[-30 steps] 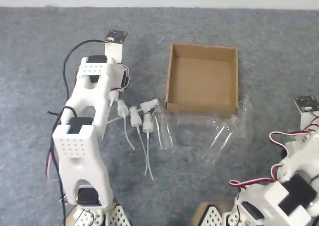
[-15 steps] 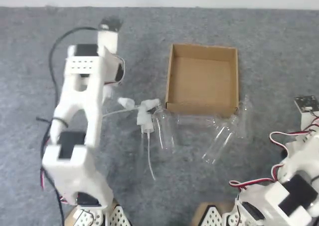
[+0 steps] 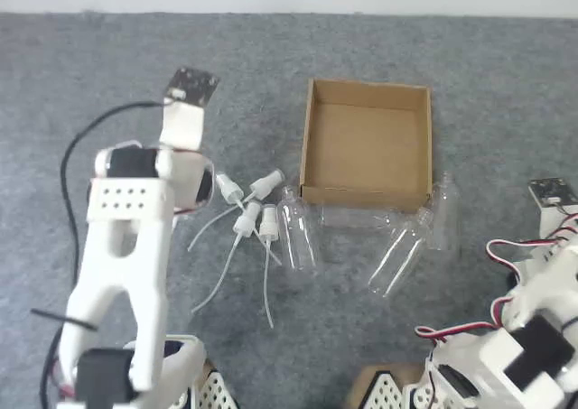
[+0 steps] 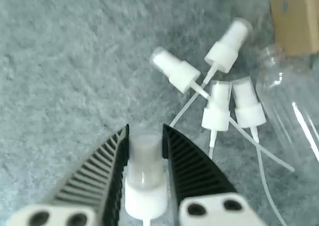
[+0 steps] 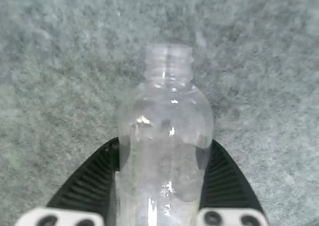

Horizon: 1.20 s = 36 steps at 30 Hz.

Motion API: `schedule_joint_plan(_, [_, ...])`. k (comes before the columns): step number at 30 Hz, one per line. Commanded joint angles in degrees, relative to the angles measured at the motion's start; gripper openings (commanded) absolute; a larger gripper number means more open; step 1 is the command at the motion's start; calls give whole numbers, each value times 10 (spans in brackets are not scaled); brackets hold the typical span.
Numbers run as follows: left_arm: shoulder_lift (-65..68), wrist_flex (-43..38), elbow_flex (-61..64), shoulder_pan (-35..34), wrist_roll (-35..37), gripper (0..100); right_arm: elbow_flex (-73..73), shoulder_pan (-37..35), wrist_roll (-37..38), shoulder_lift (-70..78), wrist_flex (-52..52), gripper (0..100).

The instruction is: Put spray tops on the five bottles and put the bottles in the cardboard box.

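Lengthwise between right fingers point(image 5: 84, 181), bottle point(image 5: 164, 151), neck pointing outward.

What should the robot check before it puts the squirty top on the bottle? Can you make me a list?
1. Left gripper has a spray top: ok, shut on it.
2. Right gripper has a bottle: not ok, not yet shut on it.
3. Bottle's neck is bare: ok, no top on it.
4. Held top's tube is straight: cannot tell, it runs out of the picture.
5. Top is close to the bottle: not ok, the left arm and right arm stand far apart in the high view.
6. Cardboard box has room: ok, no bottles in it yet.
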Motion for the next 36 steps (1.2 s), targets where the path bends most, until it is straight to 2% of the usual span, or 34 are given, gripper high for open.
schedule_joint_plan(1, [-60, -58, 54, 4, 31, 9, -4, 2, 5, -36, -2, 106])
schedule_joint_plan(12, [-151, -171, 205, 27, 71, 10, 0, 7, 5, -35, -1, 102])
schedule_joint_plan(27, [-157, -173, 220, 26, 69, 12, 36, 3, 6, -41, -1, 106])
schedule_joint_plan(30, [-157, -173, 221, 26, 69, 12, 30, 4, 6, -42, 27, 107])
schedule_joint_plan(32, [-157, -180, 228, 26, 69, 12, 18, 3, 5, -42, 51, 130])
schedule_joint_plan(36, [-157, -202, 243, 26, 69, 12, -11, 2, 5, -42, 69, 255])
